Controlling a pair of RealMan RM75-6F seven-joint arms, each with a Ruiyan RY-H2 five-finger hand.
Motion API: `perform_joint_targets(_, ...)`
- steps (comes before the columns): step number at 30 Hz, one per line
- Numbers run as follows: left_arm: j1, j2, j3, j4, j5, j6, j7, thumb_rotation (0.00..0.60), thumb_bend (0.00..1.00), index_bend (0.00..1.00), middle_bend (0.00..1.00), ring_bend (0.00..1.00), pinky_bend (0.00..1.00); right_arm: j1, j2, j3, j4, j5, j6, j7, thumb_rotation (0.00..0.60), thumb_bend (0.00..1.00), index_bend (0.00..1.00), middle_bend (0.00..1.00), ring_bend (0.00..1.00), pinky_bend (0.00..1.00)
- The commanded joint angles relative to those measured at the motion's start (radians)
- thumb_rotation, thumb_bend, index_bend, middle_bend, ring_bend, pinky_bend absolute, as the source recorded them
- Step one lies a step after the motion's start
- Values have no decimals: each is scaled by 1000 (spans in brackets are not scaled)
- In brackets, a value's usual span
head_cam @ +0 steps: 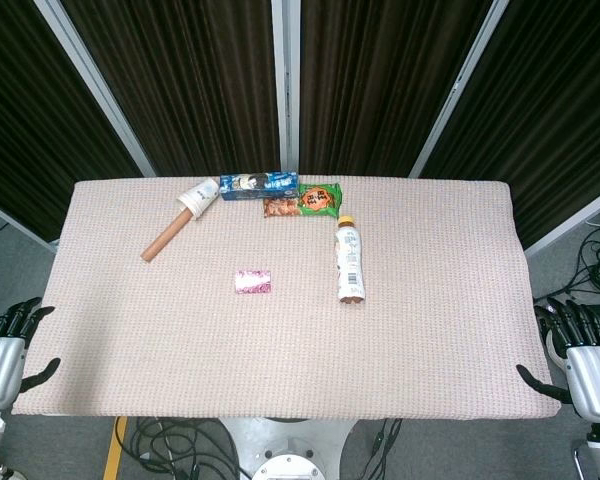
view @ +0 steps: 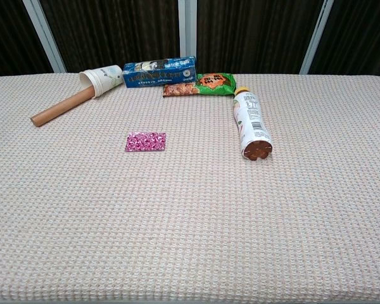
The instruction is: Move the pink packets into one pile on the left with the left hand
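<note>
One pink packet (head_cam: 253, 282) (view: 145, 141) lies flat near the middle of the table (head_cam: 130, 340), slightly left of centre. My left hand (head_cam: 5, 350) hangs beside the table's near left corner, fingers apart and holding nothing. My right hand (head_cam: 580, 360) is off the near right corner, fingers spread and empty. Both hands are far from the packet. The chest view shows neither hand.
At the back lie a paper cup (head_cam: 198, 196) (view: 102, 79) with a brown tube (head_cam: 163, 242) (view: 62, 106), a blue box (head_cam: 259, 186) (view: 159, 71) and a green snack bag (head_cam: 305, 201) (view: 202, 84). A bottle (head_cam: 349, 262) (view: 250, 125) lies on its side right of the packet.
</note>
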Motion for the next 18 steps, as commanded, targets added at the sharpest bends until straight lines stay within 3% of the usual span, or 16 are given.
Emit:
perform_joint_targets(1, 0, 0, -1, -4, 0, 0, 3, 600, 258, 254, 230, 152, 246, 1, 1, 2, 0, 1, -1, 2, 500, 103, 148, 80, 0, 0)
perform_joint_targets(18, -9, 4, 0, 1, 23, -18, -16, 600, 258, 254, 230, 152, 246, -2, 3, 4, 1, -8, 6, 10, 503, 105, 148, 80, 0, 0)
